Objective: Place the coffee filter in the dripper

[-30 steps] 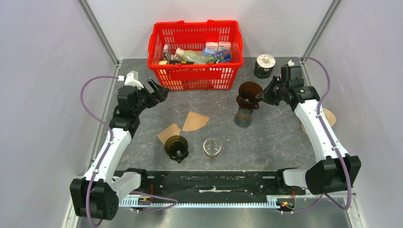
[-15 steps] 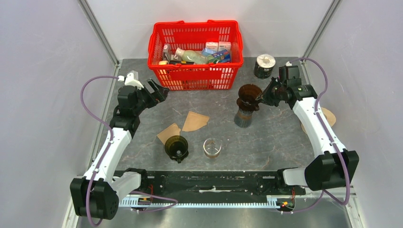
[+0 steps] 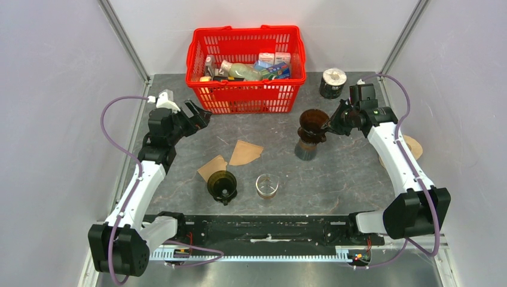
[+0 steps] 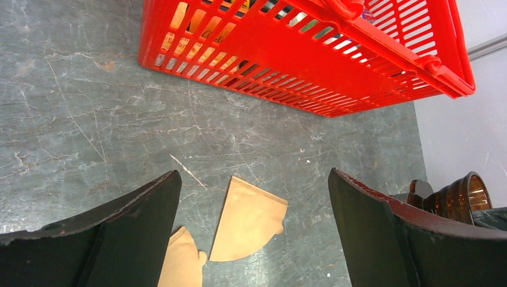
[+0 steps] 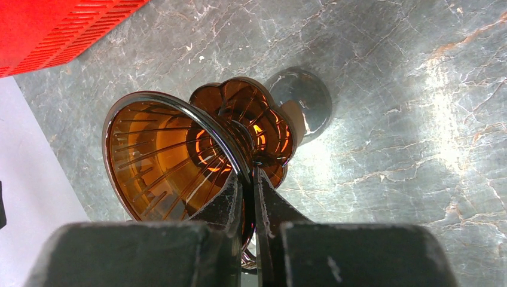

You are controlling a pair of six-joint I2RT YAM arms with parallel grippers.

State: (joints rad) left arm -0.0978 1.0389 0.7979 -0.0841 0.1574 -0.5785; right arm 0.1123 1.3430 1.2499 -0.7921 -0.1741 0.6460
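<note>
My right gripper is shut on the rim of an amber-brown dripper and holds it tilted over a steel cup. In the right wrist view the fingers pinch the dripper's rim, the dripper opens towards the left, and the cup lies beyond its base. Two brown paper coffee filters lie flat mid-table. My left gripper is open and empty, high over the table near the basket. Its view looks down on both filters between its jaws.
A red basket of groceries stands at the back and shows in the left wrist view. A second dark dripper and a small glass sit near the front. A round spool stands back right. More filters lie at the right edge.
My right gripper has barely moved with the dripper, which still sits tilted over the steel cup. The left arm has not moved.
</note>
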